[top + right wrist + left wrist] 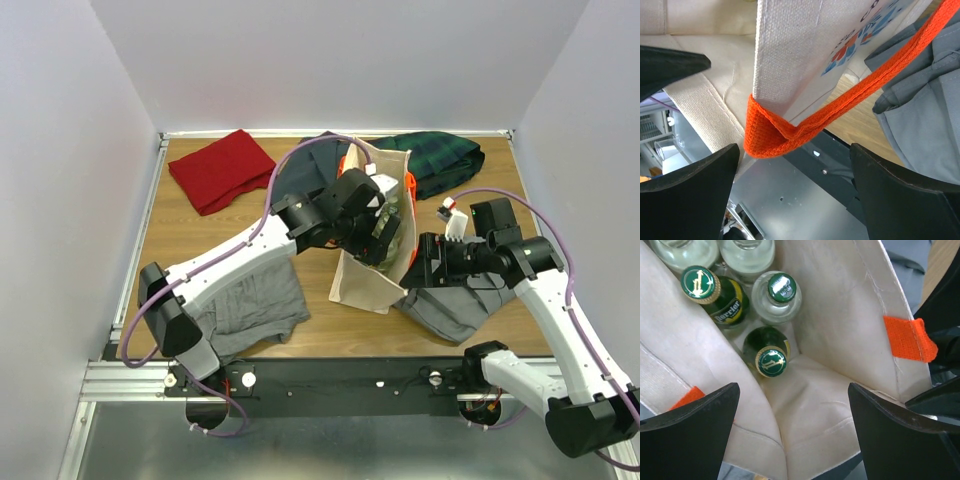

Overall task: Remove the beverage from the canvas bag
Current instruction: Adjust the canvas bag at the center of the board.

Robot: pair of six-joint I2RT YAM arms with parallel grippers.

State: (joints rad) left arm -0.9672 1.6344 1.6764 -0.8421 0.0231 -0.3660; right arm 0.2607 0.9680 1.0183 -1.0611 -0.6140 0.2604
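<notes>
wooden table is carrying the canvas bag upright at centre. left gripper is hovering wide open over its mouth; green bottle is sitting inside, untouched. right gripper, also wide, is straddling the orange handle. nothing is out yet.

red cloth, plaid cloth, grey clothes on table.

The canvas bag is matt beige cloth with a coarse weave; its handle is ribbed orange webbing. At upper left, the green bottle and clear bottle are glossy glass.
</notes>
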